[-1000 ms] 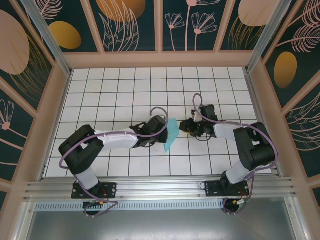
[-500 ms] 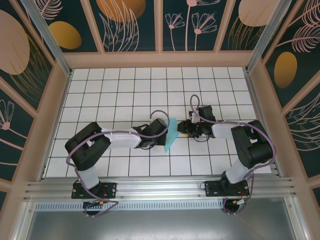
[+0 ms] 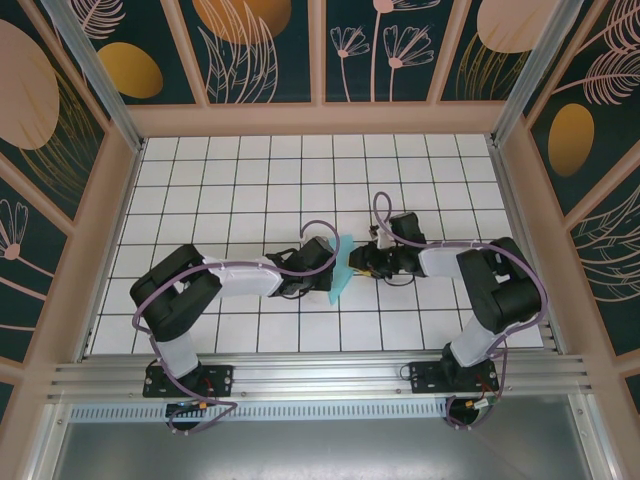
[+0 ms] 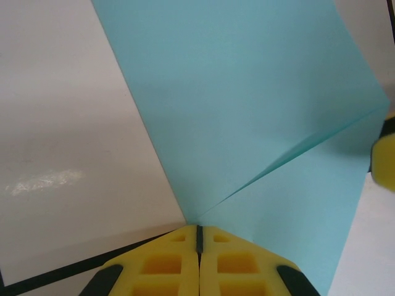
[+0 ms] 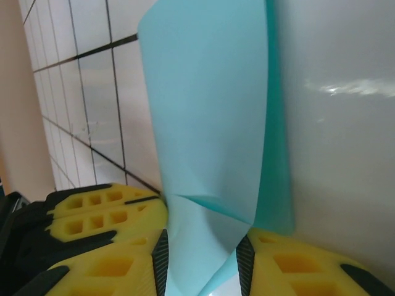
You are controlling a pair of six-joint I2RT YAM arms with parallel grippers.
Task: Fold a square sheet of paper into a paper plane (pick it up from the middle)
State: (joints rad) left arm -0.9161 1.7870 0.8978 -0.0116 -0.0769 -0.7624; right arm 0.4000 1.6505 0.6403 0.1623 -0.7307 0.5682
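Note:
The square sheet of paper (image 3: pixel 342 268) is light turquoise and stands on edge above the table's middle, folded along a crease, between both grippers. My left gripper (image 3: pixel 325 265) comes in from the left. Its yellow jaws (image 4: pixel 199 229) are shut on the paper (image 4: pixel 247 92) at the corner where the crease ends. My right gripper (image 3: pixel 362 262) reaches in from the right. Its jaws (image 5: pixel 202 246) stand apart, with the bowed, doubled paper (image 5: pixel 210 111) running between the black pads (image 5: pixel 160 250). A yellow fingertip (image 4: pixel 386 161) of the right gripper touches the paper's far edge.
The white grid-tiled table (image 3: pixel 250 180) is boxed in by tan frame walls (image 3: pixel 110 200) on three sides. An aluminium rail (image 3: pixel 320 375) with both arm bases runs along the near edge. Bare tiles surround the grippers.
The right gripper has slid left until its fingers straddle the paper's edge. The left gripper has kept its hold, shifting slightly right, and the paper has turned more edge-on.

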